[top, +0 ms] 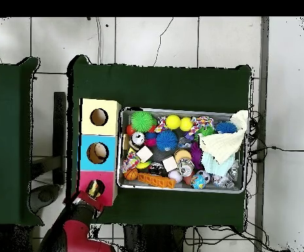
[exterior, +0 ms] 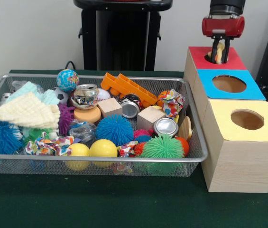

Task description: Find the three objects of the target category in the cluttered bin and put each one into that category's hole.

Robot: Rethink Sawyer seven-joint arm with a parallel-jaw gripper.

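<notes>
Green cloth on the counter (exterior: 124,204) sits nearest the camera, w/ a wire bin (exterior: 91,164) and three wood boxes on it.

Bin front row, front view: blue spiky ball (exterior: 0,137) at left, crumpled wrapper (exterior: 46,144), two yellow balls (exterior: 97,149), green spiky ball (exterior: 161,147) w/ an orange ball just behind it at right. Mid bin: second blue spiky ball (exterior: 114,128), two wood cubes (exterior: 150,117), silver can (exterior: 166,126) lying end-on, crushed can (exterior: 85,96) on an orange disc. Back: globe ball (exterior: 67,80), orange toy block (exterior: 128,89), another wrapper (exterior: 172,102) near the right wall. Pale yellow cloth (exterior: 25,113) draped over the left side, w/ a mint cloth behind it.

Boxes stand in a row just right of the bin, touching each other: yellow box (exterior: 266,121) nearest, blue box (exterior: 252,90) mid, red box (exterior: 200,56) farthest. Each has a round hole on top.

Hand (exterior: 219,53) hangs at a slant over the red box's hole, tips down at the opening. Fingers clamped on a small yellowish thing (exterior: 217,51); can't tell what it is. Overhead view agrees: hand (top: 94,190) over the red box (top: 107,178), at the end of the row nearest the arm. Yellow and blue holes show light wood inside; contents can't be made out.
</notes>
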